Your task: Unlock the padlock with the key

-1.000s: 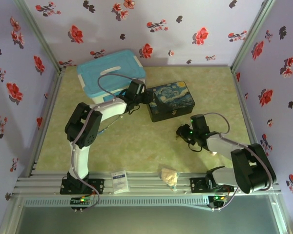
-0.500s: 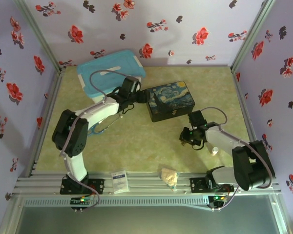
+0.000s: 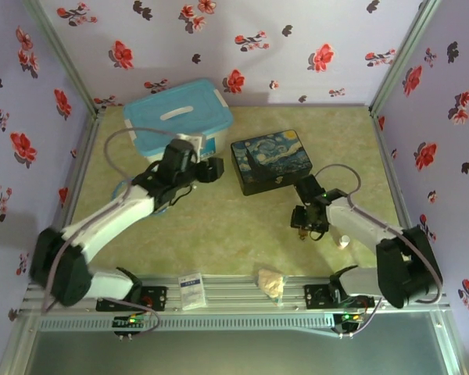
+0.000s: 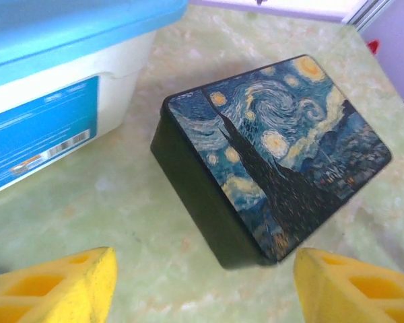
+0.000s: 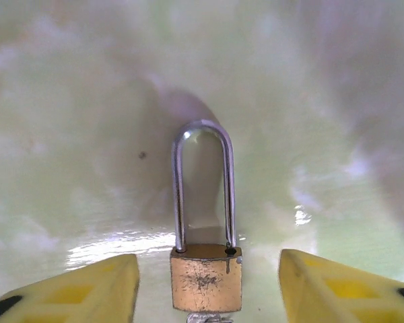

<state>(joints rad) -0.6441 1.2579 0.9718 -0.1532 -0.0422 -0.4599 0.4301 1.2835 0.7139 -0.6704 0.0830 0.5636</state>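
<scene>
The brass padlock (image 5: 207,279) lies flat on the green table, its silver shackle (image 5: 202,182) pointing away from me. It sits between the yellow fingers (image 5: 87,286) of my right gripper (image 5: 207,259), which is open with a gap on each side of the lock body. A sliver of metal (image 5: 205,317) at the lock's underside is all I see of the key. In the top view the right gripper (image 3: 303,226) is low over the table, in front of the starry-night box (image 3: 271,160). My left gripper (image 3: 213,170) is open and empty, left of that box (image 4: 283,155).
A white bin with a blue lid (image 3: 178,117) stands behind the left arm. A crumpled beige wrapper (image 3: 270,281) and a white card (image 3: 191,291) lie on the front rail. A small pale object (image 3: 343,243) rests by the right forearm. Flowered walls close three sides.
My right gripper has opened and let go of the padlock. The left arm has drawn back left from the starry-night box, and its jaws have spread wider.
</scene>
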